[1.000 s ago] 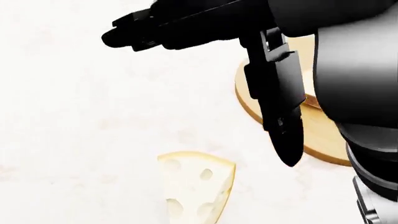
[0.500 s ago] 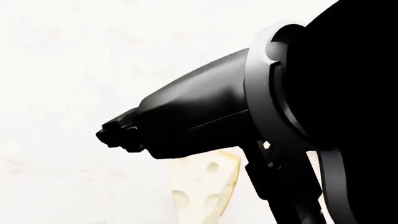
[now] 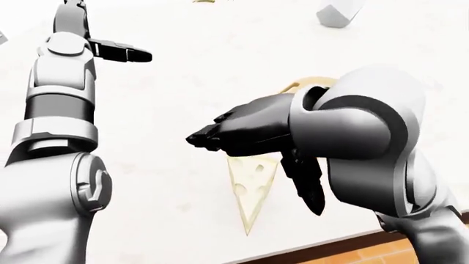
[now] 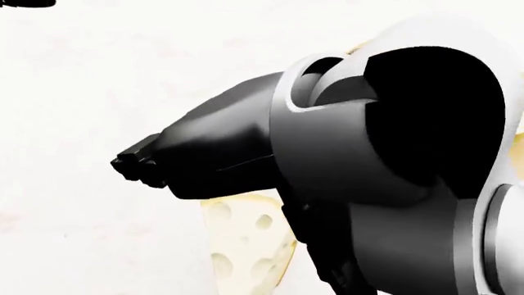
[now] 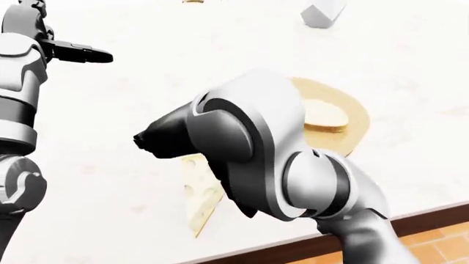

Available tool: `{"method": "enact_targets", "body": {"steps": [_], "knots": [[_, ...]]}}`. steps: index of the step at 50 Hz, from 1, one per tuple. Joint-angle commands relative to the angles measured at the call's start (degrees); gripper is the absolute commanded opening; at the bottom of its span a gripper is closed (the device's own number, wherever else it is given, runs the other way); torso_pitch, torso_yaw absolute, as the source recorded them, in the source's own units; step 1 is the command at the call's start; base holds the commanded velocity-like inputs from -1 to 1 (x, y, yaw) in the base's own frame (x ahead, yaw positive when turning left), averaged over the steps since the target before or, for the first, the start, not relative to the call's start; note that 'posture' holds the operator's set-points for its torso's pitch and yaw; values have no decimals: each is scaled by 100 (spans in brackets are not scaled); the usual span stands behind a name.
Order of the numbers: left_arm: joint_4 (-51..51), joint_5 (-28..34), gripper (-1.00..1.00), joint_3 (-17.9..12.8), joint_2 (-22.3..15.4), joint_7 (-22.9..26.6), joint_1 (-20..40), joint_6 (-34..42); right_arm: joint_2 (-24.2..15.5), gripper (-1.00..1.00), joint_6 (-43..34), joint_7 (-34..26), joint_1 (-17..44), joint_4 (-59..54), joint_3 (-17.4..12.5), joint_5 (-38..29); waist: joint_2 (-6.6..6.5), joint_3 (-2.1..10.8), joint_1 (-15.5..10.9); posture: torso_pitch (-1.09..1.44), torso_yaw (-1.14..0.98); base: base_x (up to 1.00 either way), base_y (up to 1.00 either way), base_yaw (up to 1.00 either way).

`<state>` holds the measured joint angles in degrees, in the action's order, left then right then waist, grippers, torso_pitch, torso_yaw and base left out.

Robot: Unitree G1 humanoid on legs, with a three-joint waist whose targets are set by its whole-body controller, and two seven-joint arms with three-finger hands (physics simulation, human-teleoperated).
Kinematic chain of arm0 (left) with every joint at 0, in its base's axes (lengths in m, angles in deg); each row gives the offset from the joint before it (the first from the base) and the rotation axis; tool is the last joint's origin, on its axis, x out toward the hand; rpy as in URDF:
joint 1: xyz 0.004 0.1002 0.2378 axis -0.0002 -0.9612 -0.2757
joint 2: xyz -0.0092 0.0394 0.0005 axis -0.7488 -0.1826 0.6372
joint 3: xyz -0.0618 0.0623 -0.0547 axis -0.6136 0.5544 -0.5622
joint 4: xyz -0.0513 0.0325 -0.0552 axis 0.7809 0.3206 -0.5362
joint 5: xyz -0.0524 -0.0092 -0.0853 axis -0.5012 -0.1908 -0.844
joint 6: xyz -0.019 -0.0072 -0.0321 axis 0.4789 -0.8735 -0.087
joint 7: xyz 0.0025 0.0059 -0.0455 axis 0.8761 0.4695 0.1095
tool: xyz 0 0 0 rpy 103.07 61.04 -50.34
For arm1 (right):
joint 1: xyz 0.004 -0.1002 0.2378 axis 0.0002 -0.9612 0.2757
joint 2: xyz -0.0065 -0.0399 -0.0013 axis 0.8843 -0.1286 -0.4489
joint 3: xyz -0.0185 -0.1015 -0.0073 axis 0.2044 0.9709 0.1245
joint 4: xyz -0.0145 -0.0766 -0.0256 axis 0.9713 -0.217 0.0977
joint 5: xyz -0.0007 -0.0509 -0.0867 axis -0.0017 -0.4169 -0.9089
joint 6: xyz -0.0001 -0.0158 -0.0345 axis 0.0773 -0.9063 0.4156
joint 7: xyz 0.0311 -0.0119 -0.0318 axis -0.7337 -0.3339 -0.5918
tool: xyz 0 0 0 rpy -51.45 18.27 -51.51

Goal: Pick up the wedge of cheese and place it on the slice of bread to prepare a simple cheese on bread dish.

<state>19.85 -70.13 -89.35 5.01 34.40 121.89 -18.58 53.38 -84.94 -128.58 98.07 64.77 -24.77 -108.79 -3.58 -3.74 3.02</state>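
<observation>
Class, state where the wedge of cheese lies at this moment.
In the left-eye view the wedge of cheese lies flat on the white counter at lower centre, partly hidden beneath the right hand, its tip pointing to the bottom edge.

A smooth, matt white tabletop (image 3: 183, 66) is seen; the cheese wedge (image 3: 251, 184) looks waxy, pitted; the arm shells look glossy plastic.

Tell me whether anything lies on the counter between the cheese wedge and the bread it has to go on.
Nothing visible does. In the right-eye view the cheese wedge lies lower left of the bread slice on its round board. Only the right robot hand and its arm hang over that stretch, hiding part of the counter.
</observation>
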Motion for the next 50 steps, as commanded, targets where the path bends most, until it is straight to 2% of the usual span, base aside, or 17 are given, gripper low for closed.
{"method": "enact_targets", "body": {"steps": [1,14,24,37,50], "knots": [[-243,10,100,-17,-86,-39,219,-165,16,100,47,0,152,-2,-131,-173,-26,187,9,0,0,0,0,0],[-195,-18,100,-27,-94,-45,193,-218,370,100,241,0,-53,-71,220,-540,-57,195,51,0,0,0,0,0],[-253,-11,100,-16,-97,-16,194,-189,612,100,590,0,-535,-108,308,-894,-70,210,62,0,0,0,0,0],[-250,8,100,-13,-90,-10,202,-198,852,100,939,0,-1068,-188,332,-1266,-71,234,62,0,0,0,0,0],[-286,11,100,-10,-62,-8,175,-186,972,100,1121,0,-1359,-266,298,-1474,1,285,35,0,0,0,0,0]]}}
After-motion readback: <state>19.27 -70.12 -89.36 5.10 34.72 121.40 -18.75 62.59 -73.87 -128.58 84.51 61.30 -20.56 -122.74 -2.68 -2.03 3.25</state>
